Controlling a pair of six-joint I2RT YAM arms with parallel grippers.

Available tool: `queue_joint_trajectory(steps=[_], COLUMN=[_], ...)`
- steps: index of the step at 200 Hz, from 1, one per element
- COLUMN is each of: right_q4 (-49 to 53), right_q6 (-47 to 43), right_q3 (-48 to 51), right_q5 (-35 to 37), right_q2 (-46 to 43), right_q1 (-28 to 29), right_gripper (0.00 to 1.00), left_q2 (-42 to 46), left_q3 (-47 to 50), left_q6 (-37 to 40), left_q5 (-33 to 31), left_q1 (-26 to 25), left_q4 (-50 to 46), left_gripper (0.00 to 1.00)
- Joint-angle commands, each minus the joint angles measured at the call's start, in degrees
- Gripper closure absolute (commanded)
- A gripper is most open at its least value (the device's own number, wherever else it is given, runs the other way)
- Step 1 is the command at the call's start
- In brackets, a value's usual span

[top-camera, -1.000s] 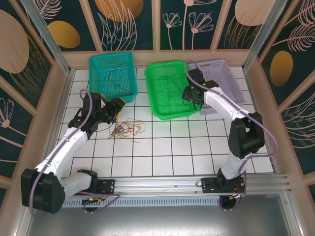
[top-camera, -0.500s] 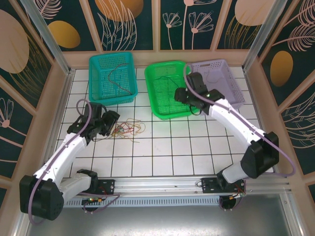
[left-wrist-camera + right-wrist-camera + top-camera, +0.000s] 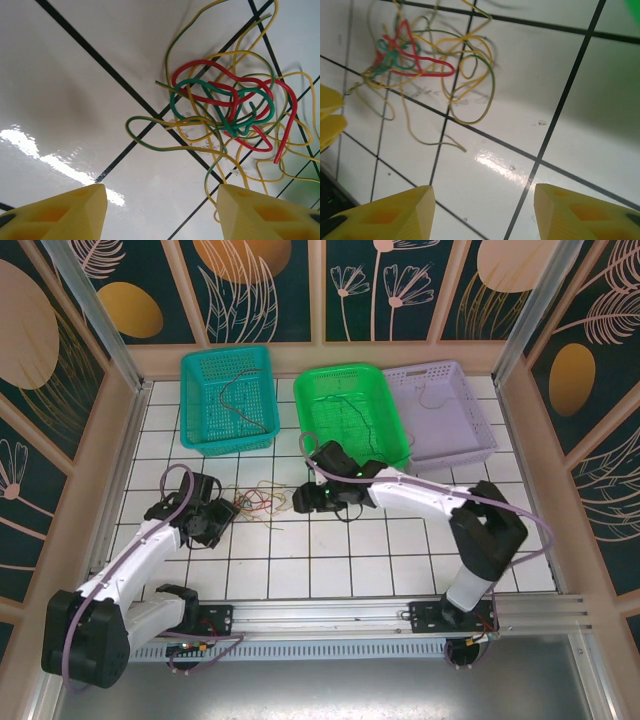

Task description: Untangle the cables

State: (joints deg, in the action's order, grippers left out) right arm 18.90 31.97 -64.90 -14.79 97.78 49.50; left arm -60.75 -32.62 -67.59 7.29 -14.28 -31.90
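Cables (image 3: 258, 503) in red, green and yellow lie knotted on the tiles just before the teal basket (image 3: 230, 442). Off its near corners, left gripper (image 3: 222, 523) and right gripper (image 3: 305, 500) gape empty, seemingly flanking the knot to tease strands apart.

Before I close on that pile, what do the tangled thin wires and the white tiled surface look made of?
Tangle of thin red, green and yellow wires: likely plastic-insulated, smooth, slight sheen, holding loose springy loops; core unseen. White gridded tabletop: hard and glossy, perhaps glazed tile or laminate; it mirrors a bright light streak.
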Motion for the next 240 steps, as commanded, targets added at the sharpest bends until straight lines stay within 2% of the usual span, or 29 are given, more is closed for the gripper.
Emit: queue_joint_trajectory(steps=[1, 50, 70, 83, 103, 128, 162, 187, 213, 240], right_q4=[-4.5, -7.9, -7.9, -8.3, -7.6, -4.3, 2.9, 7.6, 12.4, 15.8], right_q6=[3.8, 5.7, 6.7, 7.3, 7.7, 7.4, 5.5, 4.6, 3.0, 0.2], right_q3=[-3.0, -9.2, -10.7, -10.9, -11.1, -10.1, -8.7, -7.4, -7.5, -8.7], right_q5=[0.5, -0.5, -0.5, -0.4, 0.5, 4.2, 7.5, 7.0, 9.0, 10.7], right_q2=[4.2, 12.3, 14.2, 15.0, 14.7, 9.7, -1.3, -8.6, -15.4, -22.2], right_q1=[-0.1, 0.0, 0.3, 0.6, 0.7, 0.6, -0.1, -1.9, -4.2, -9.3], right_gripper=[0.45, 0.5, 0.57, 0.69, 1.0, 1.0, 1.0, 1.0, 1.0, 1.0], left_q2=[-1.5, -3.9, -5.4, -6.0, -6.0, -5.7, -5.0, -4.6, -5.2, -6.3], left_q3=[0.4, 2.3, 3.0, 3.5, 4.0, 3.4, 3.6, 3.2, 2.6, 1.8], left_q6=[-0.5, -1.7, -1.9, -2.1, -1.7, 0.5, 2.8, 3.1, 3.4, 3.0], left_q5=[1.4, 2.1, 2.4, 1.9, -0.3, -5.6, -11.1, -14.3, -15.2, -15.6], left_q1=[-0.5, -0.6, -0.6, -0.6, -0.6, -0.6, -0.6, -0.6, -0.6, -0.6], left_q4=[4.2, 9.9, 12.3, 13.8, 15.0, 12.2, 9.4, 8.3, 8.4, 8.5], left_gripper=[0.41, 0.42, 0.47, 0.52, 0.72, 1.0, 1.0, 1.0, 1.0, 1.0])
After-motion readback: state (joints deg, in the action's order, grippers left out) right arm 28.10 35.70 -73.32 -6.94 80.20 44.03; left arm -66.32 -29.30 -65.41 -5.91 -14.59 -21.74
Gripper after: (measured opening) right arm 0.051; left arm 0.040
